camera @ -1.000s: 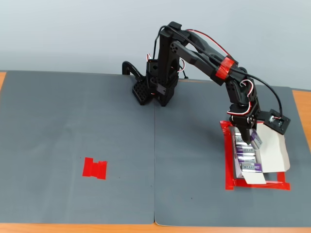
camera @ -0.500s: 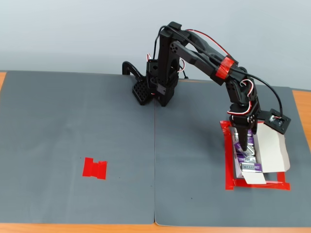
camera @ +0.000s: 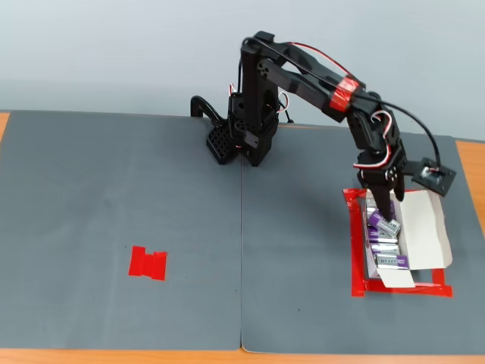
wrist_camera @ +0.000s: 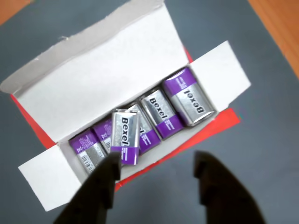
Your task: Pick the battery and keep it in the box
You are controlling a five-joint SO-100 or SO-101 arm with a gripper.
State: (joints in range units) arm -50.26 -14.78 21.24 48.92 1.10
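Wrist view: "Bexel" printed on each battery (wrist_camera: 125,136) in the box (wrist_camera: 107,60)

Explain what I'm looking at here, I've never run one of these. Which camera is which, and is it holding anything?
It is a small black robot arm bolted to a grey mat. One fixed camera looks at the whole table from the front; the other rides on the wrist and looks down past the gripper, whose two dark fingers stand open and hold nothing. Below them a white box lies open inside a red tape frame. Batteries lie in a row inside; one battery sits tilted across its neighbours. A red tape patch marks the mat's other side.
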